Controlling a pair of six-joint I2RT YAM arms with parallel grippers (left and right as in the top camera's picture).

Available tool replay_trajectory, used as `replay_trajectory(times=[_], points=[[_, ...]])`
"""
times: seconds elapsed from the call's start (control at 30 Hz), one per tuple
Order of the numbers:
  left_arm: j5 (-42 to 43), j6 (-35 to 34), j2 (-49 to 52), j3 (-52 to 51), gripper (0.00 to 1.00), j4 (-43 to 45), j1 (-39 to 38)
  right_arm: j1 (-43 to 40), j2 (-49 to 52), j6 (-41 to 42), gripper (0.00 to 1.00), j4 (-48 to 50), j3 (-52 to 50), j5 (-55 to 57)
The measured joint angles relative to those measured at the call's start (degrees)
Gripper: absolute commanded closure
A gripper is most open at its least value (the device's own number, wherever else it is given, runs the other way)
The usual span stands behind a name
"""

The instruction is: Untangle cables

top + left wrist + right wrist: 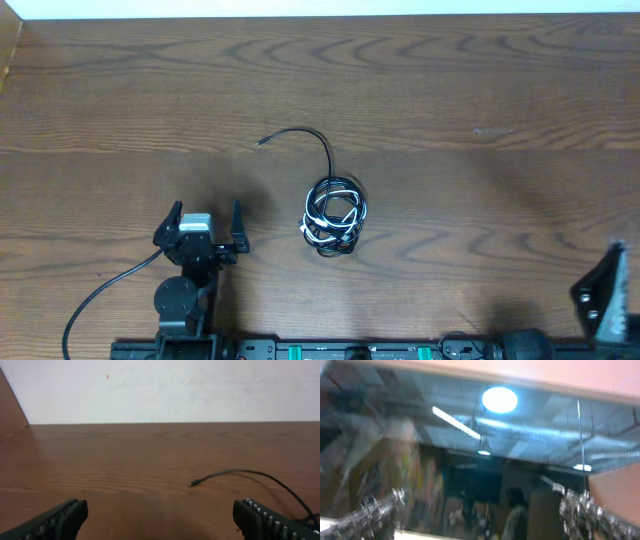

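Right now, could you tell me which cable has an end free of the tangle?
The black cable arcing away leftward; the white one lies within the tangle.

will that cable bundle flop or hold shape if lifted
The cables are thin and looped together, so they would probably sag and lift as one clump. The free black tail curves loosely, so it likely trails limply. Lying flat, they seem unlikely to roll.
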Motion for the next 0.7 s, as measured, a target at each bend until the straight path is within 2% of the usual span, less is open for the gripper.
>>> replay_trajectory(times=[0.27,0.47,0.7], points=[[-0.9,0.0,0.1,-0.1,0.02,2.0,0.0,0.0,17.8,-1.8,0.01,-19.9,18.9,1.3],[-0.9,0.0,0.1,-0.1,0.02,1.8,0.0,0.0,30.2,-1.3,0.01,-32.2,26.0,1.3],[-0.9,0.0,0.3,0.0,0.02,1.8,0.0,0.0,39.4,-1.2,0.01,-42.6,35.1,1.1]])
